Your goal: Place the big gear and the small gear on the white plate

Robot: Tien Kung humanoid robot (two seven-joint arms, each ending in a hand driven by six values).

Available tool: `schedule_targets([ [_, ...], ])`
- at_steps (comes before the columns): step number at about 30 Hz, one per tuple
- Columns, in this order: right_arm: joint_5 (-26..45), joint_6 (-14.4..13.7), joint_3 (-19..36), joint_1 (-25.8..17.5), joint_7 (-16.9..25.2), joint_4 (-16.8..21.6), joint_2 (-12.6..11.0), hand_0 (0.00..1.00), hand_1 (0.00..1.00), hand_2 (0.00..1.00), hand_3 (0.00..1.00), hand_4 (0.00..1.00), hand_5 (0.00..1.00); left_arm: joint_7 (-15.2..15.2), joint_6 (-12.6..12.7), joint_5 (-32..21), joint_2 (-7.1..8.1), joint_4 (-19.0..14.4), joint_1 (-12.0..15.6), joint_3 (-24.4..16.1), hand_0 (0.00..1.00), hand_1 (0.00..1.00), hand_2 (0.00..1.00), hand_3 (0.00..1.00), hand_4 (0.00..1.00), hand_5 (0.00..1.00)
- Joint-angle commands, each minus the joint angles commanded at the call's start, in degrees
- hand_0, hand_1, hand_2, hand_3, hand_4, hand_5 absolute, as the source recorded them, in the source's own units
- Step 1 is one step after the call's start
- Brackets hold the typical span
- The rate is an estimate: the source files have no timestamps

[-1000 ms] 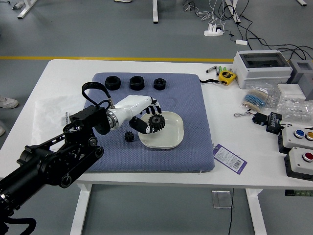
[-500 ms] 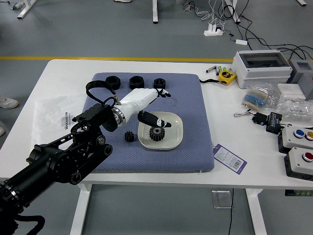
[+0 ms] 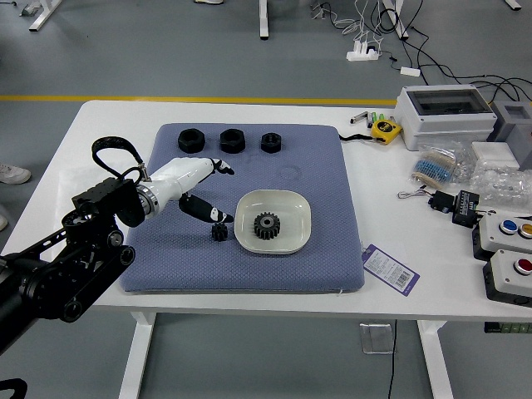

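At ten o'clock from the plate (image 3: 295,222) holding the big gear (image 3: 267,225), my left hand (image 3: 176,179) is open by the small gear (image 3: 219,233).

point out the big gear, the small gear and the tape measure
big gear (image 3: 267,225): head view, its toothed body
small gear (image 3: 219,233): head view, its toothed side
tape measure (image 3: 386,128): head view, its yellow case

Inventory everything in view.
Table: one, white, centre.
Mat: one, blue, on table.
Plate: one, white, on mat.
Big gear: one, black, on plate.
Small gear: one, black, on mat.
Nuts: three, black, on mat.
Tape measure: one, yellow, table.
Label: one, purple, table.
Button boxes: two, white, right edge.
Box: one, white, far right.
Plastic bags: uncountable, clear, right.
Power strip: one, white, floor.
Left arm: one, black, left.
Left robot hand: one, white, above mat.
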Motion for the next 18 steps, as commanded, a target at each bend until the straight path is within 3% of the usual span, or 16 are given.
schedule_targets([
  [6, -0.21, -0.02, 0.13, -0.14, -0.11, -0.07, 0.14, 0.686, 0.662, 0.743, 0.608, 0.815, 0.730, -0.97, -1.13, -0.99, 1.13, -1.33, 1.42, 1.43, 0.739, 0.753, 0.793, 0.792, 0.966, 0.236],
  [7, -0.04, -0.02, 0.06, -0.18, -0.10, -0.08, 0.17, 0.686, 0.662, 0.743, 0.608, 0.815, 0.730, -1.42, -0.99, -0.97, 1.14, -1.30, 1.68, 1.88, 0.739, 0.753, 0.793, 0.792, 0.966, 0.236],
  [8, 0.02, -0.02, 0.03, -0.20, -0.09, -0.08, 0.18, 0.687, 0.662, 0.743, 0.606, 0.815, 0.730, -1.59, -0.94, -0.96, 1.14, -1.29, 1.78, 2.06, 0.731, 0.743, 0.787, 0.800, 0.932, 0.170],
  [18, -0.25, -0.10, 0.17, -0.17, -0.34, -0.04, 0.30, 0.688, 0.662, 0.743, 0.606, 0.815, 0.731, -2.83, 0.52, -0.35, 0.28, 1.31, 1.80, 4.00, 0.699, 0.689, 0.743, 0.752, 0.902, 0.142],
])
